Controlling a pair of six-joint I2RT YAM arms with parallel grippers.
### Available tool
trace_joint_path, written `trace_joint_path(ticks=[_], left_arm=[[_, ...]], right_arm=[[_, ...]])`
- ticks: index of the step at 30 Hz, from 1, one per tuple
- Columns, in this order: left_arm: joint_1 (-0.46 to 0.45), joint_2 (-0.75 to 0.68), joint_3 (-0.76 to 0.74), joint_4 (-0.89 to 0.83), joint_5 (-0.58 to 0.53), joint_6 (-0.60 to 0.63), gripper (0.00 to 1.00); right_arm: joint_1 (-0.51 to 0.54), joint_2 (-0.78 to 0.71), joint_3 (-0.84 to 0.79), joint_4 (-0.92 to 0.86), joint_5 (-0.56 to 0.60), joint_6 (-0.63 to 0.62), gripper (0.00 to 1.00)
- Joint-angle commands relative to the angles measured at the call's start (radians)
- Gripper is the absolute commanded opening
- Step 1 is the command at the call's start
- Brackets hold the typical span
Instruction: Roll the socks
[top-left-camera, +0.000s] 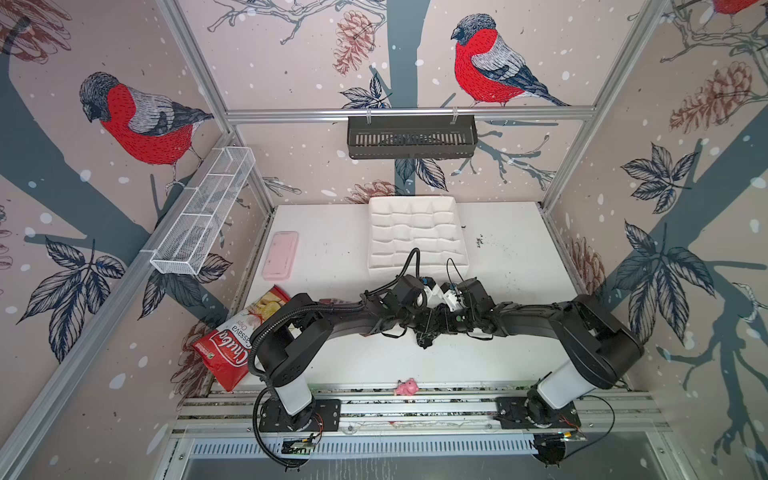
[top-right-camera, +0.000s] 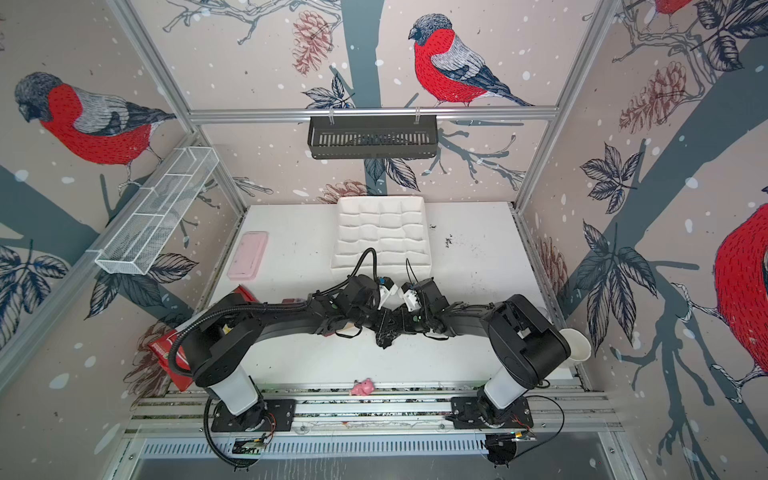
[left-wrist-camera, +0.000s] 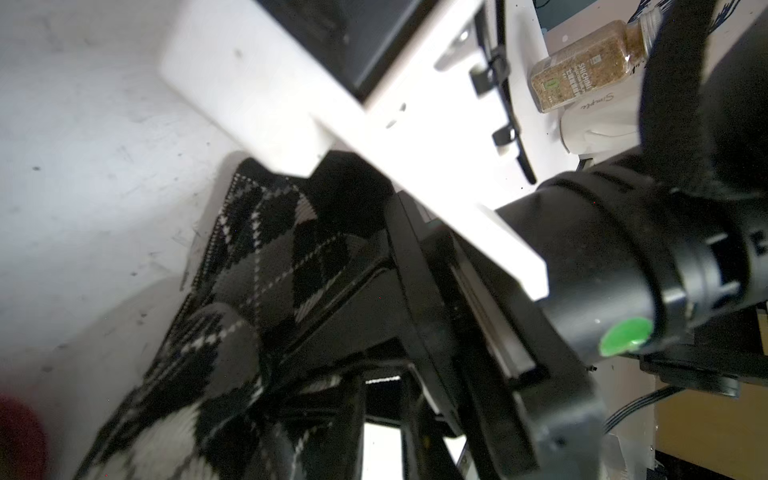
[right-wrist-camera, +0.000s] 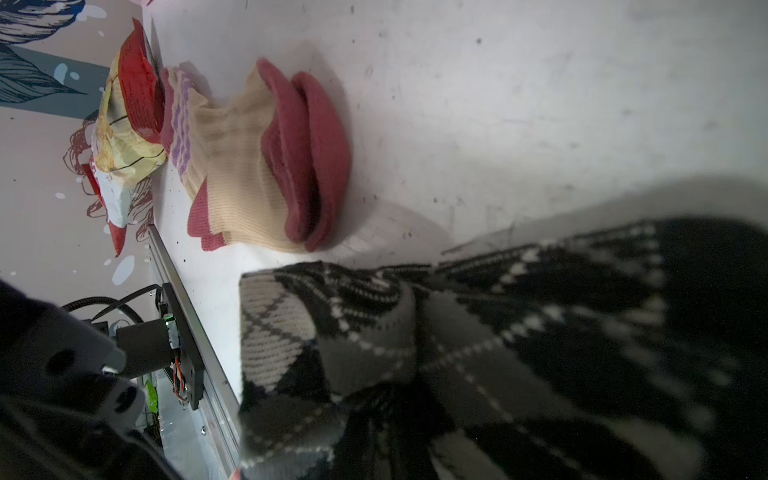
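Jaws on my right gripper (top-left-camera: 442, 321) are closed, low over the middle of the table (top-left-camera: 332, 249) and almost tip to tip with the left gripper (top-left-camera: 415, 323). I cannot tell whether they pinch fabric. The left one stands nearly shut. The argyle sock (right-wrist-camera: 498, 353) lies bunched beneath both, close up in each wrist view. The tan sock (right-wrist-camera: 245, 174) lies crumpled off to the left, against the chips bag (top-left-camera: 232, 336).

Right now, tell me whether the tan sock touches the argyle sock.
Apart. The right wrist view shows a strip of bare table between the tan sock and the argyle sock.
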Motion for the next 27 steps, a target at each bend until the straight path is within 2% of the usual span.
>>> trace_joint_path(ticks=[1,5,7,9,11,17,21,24,27], left_arm=[[0.016,0.010,-0.014,0.077,0.024,0.010,0.17],[0.039,-0.062,-0.034,0.035,-0.010,0.034,0.19],[0.056,-0.126,-0.044,-0.023,-0.055,0.064,0.25],[0.075,-0.173,-0.045,-0.096,-0.096,0.094,0.30],[0.092,-0.201,-0.046,-0.163,-0.129,0.122,0.30],[0.104,-0.257,-0.101,-0.198,-0.094,0.113,0.21],[0.102,-0.278,-0.189,-0.140,-0.067,0.063,0.17],[0.099,-0.270,-0.234,-0.080,-0.056,0.032,0.16],[0.099,-0.266,-0.235,-0.058,-0.058,0.029,0.16]], right_arm=[[0.013,0.011,0.004,-0.114,-0.002,0.020,0.05],[0.014,0.016,0.004,-0.140,0.031,0.010,0.04],[0.012,0.015,0.004,-0.154,0.051,0.008,0.05],[0.013,0.005,0.004,-0.156,0.051,0.006,0.14],[0.013,-0.018,0.005,-0.149,0.044,0.010,0.16],[0.012,-0.093,0.029,-0.181,0.035,0.000,0.13],[0.009,-0.130,0.053,-0.235,0.075,-0.032,0.06],[0.009,-0.151,0.078,-0.292,0.132,-0.063,0.04],[0.012,-0.180,0.091,-0.323,0.140,-0.077,0.03]])
